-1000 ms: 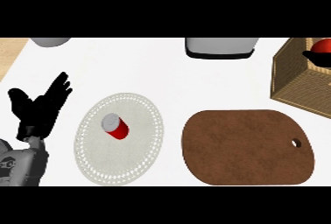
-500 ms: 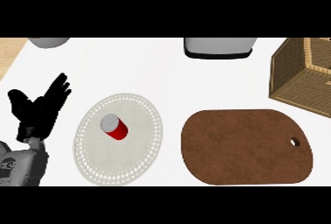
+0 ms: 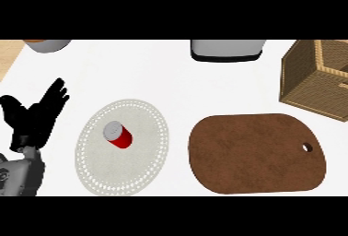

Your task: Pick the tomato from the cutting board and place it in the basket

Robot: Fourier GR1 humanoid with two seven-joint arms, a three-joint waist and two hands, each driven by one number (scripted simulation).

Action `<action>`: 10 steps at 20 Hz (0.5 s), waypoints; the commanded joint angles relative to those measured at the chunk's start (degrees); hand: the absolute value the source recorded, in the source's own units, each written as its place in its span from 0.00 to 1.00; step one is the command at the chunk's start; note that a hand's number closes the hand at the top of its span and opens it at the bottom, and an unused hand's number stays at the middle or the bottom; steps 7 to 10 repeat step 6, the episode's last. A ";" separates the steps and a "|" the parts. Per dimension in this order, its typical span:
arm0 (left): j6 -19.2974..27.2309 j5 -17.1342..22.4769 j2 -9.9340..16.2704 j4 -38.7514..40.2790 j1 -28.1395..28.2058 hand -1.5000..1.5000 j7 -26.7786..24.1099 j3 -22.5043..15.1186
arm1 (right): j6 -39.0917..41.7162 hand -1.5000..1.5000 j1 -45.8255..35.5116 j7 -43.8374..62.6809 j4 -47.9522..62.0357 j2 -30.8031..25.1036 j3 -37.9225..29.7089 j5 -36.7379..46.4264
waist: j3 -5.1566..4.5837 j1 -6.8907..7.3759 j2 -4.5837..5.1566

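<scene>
Left hand (image 3: 37, 115) open-fingered at the left edge, well apart from cutting board (image 3: 255, 152) and basket (image 3: 319, 76).

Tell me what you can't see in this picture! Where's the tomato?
- Tomato: not visible in the head view; the cutting board is bare, and the basket's inside is cut off by the right edge.
- Right hand: out of view.
- Grey containers at the top edge: cropped, so they cannot be identified.
- Left hand: open at the left edge, arm partly cut off.
</scene>
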 commanded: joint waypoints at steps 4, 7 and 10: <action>-0.93 0.51 0.23 -0.28 -0.02 0.50 -0.12 0.25 | 18.47 0.00 11.81 -8.40 11.35 -11.86 -8.19 -8.61 | 0.11 0.35 0.22; 1.58 -1.62 -2.41 -2.65 0.33 0.50 0.85 -2.25 | 21.23 0.00 13.43 -8.85 11.78 -13.62 -7.92 -9.48 | 0.05 0.66 0.13; 1.58 -1.62 -2.41 -2.65 0.33 0.50 0.85 -2.25 | 21.23 0.00 13.43 -8.85 11.78 -13.62 -7.92 -9.48 | 0.05 0.66 0.13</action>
